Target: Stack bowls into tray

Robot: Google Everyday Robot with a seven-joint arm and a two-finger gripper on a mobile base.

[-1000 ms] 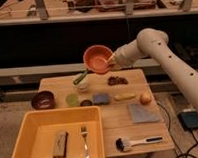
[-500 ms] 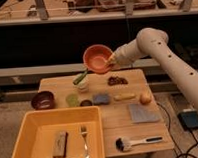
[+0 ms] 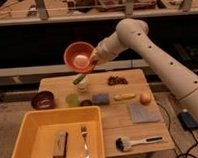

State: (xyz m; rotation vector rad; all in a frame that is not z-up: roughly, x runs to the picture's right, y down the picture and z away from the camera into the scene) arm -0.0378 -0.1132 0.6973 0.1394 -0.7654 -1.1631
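A: Where is the gripper (image 3: 93, 59) hanging?
B: Above the table (image 3: 117, 120), clenching the orange-red bowl (image 3: 79, 56) by its rim. The maroon bowl (image 3: 43, 100) is sitting just beyond the yellow tray (image 3: 26, 135).

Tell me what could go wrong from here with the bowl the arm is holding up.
The claw seems to pinch only the rim of the orange-red bowl, which hangs tilted above the table. It could slip and drop onto the small container below.

The yellow tray already holds a fork and a brown block. The bowl may land on them and sit crooked, making the maroon bowl unsteady on top.
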